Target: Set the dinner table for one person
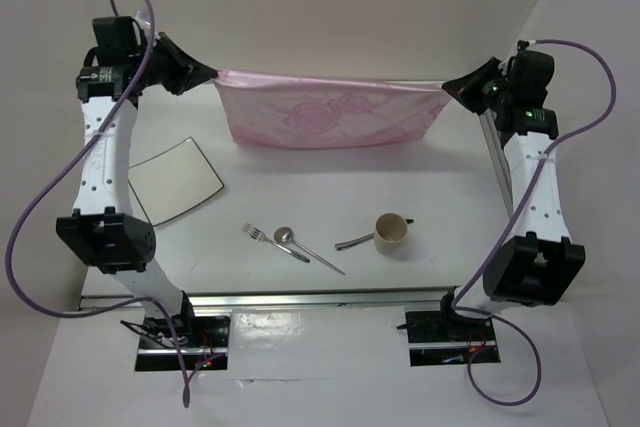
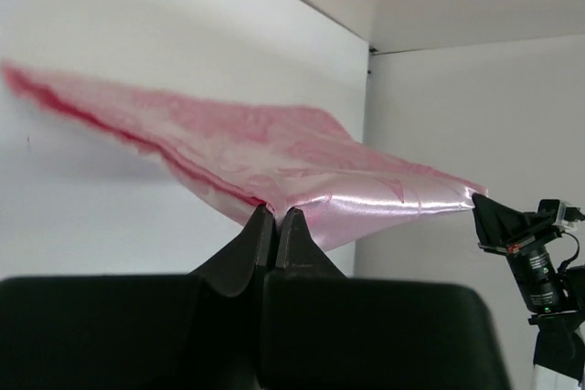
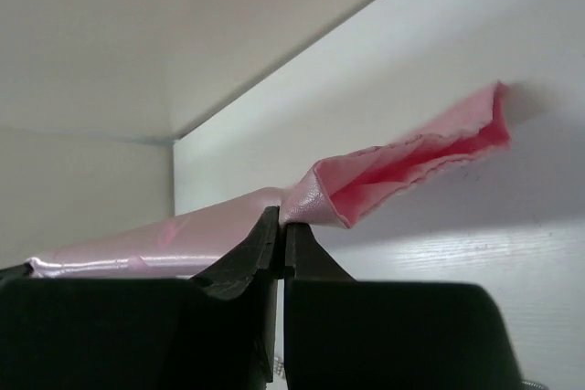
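while cloth (image 1: 330, 117) hangs taut, cup (image 1: 390, 232) stands on table (image 1: 300, 182).

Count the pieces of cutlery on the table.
3, possibly more. A fork and a spoon lie together at the dinner table's front centre; a third piece lies beside the cup. Another thin piece may hide among them.

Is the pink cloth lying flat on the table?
No, the left hand and right hand hold the pink cloth up, stretched between them.
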Robot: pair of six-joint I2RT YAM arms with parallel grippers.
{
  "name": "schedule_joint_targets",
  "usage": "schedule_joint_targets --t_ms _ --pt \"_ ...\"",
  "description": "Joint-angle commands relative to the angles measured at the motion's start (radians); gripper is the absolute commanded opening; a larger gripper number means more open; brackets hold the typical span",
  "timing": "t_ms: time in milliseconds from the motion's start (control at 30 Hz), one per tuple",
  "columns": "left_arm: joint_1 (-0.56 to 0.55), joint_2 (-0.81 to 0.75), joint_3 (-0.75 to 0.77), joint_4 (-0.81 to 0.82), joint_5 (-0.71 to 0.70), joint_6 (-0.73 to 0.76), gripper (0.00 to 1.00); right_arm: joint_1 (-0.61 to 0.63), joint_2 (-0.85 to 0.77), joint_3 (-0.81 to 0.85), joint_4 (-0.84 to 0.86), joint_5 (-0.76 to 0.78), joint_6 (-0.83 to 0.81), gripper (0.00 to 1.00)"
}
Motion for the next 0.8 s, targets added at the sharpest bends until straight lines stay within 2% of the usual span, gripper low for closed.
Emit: schedule_joint_targets --t_ms 0,133,300,500,567,667,767 --pt "0.113 -0.101 0.027 0.011 -0.034 0.021 0.00 -0.041 -0.083 0.040 -0.076 0.113 -0.065 0.00" --pt "0.151 -0.153 0.027 0.021 -0.008 0.021 0.00 -0.041 -0.137 0.069 -0.099 0.101 -0.066 0.00" --pt "0.160 -0.130 0.038 0.051 0.019 0.021 0.00 -0.041 -0.101 0.116 -0.098 0.081 -0.066 0.00" --pt "0.160 -0.025 0.060 0.136 0.060 -0.011 0.00 -0.041 0.043 0.213 0.020 0.061 -0.035 0.00" --pt "0.160 0.014 0.110 0.146 0.069 -0.011 0.00 -0.032 0.091 0.282 0.039 0.052 -0.024 0.00" --pt "0.169 0.092 0.171 0.198 0.169 -0.062 0.00 -0.032 0.174 0.372 0.074 0.041 -0.001 0.00" --pt "0.169 0.149 0.260 0.223 0.180 -0.072 0.00 -0.032 0.231 0.434 0.129 0.012 0.034 0.00"
